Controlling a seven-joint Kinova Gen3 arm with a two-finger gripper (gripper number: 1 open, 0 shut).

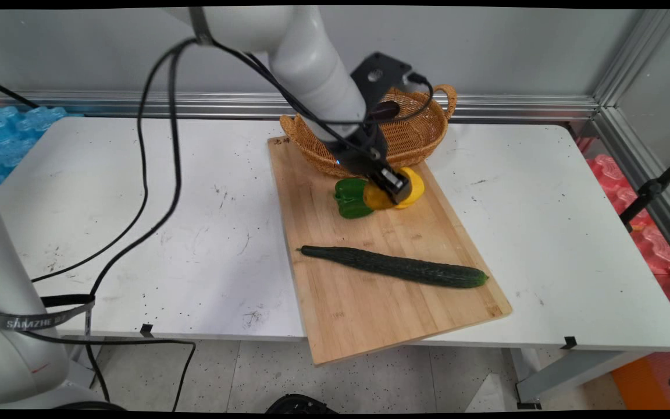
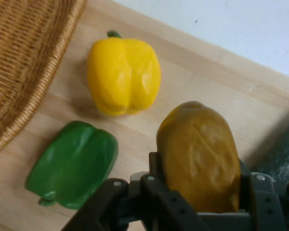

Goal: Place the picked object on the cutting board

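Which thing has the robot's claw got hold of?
Find the wooden cutting board, then its far end by the wicker basket. Above the yellow pepper and green pepper, the gripper clamps a potato: dull brownish, matte, not glossy.

Overhead table view; close hand view

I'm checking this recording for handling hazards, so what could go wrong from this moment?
The black two-finger gripper is shut on a brownish-yellow potato-like lump only at its lower end, so it might slip out. The yellow bell pepper and green bell pepper lie close beside it on the bamboo cutting board, so the gripper could knock them. The woven wicker basket stands near, and the arm could bump it.
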